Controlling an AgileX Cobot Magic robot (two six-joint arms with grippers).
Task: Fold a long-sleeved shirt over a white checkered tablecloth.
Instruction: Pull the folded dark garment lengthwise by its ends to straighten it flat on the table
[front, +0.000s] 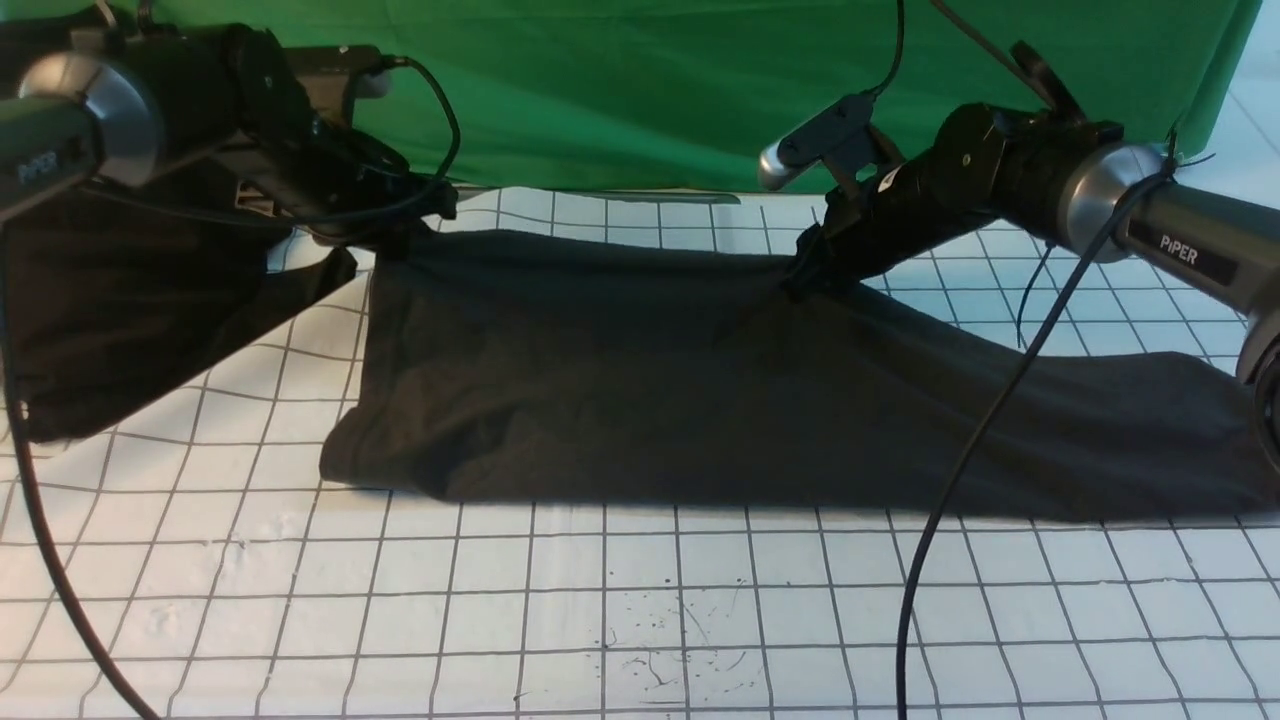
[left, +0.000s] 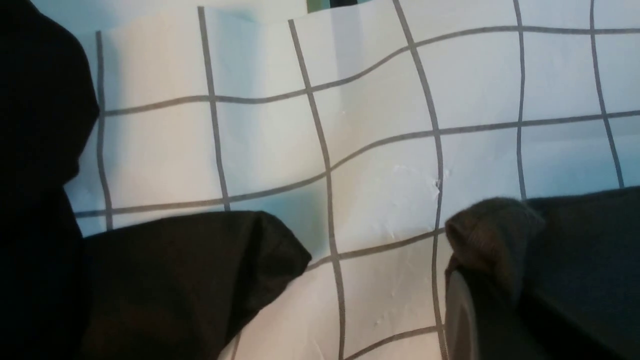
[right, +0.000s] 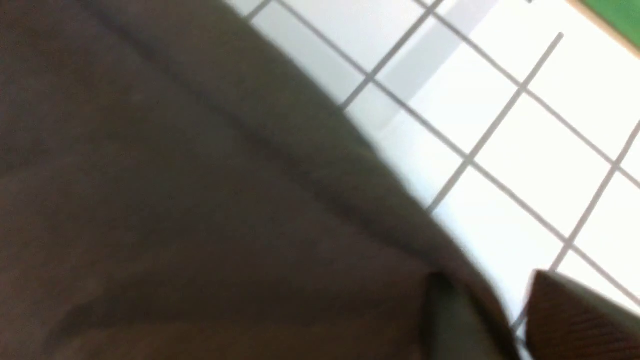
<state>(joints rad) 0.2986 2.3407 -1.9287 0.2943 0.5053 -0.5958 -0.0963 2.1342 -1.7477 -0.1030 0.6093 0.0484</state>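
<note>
The long-sleeved shirt (front: 700, 400) lies flat on the white checkered tablecloth (front: 600, 600). It is a long dark shape, and its long way runs from left to right across the table. The far edge is close to the green cloth (front: 650, 90) at the back, and the near edge faces the robot.

Both grippers are at that far edge. The left gripper (front: 420, 215) is at the far left corner. Its jaws are pressed together, and in the left wrist view a bunch of shirt sits right at them, so it looks like they are pinching the corner. The right gripper (front: 805, 275) touches the far edge too, but further in, past the middle. Its wrist view is blurry and mostly full of shirt, so I cannot tell if its jaws are spread or pinching.

So the whole shirt lies on the robot's side of both jaws. I think the next move is to let go of the far edge.

The right end of the shirt reaches well past the right gripper and has nothing holding it, so it may lag. A black cloth (front: 100, 320) hangs at the left, apart from the shirt.
</note>
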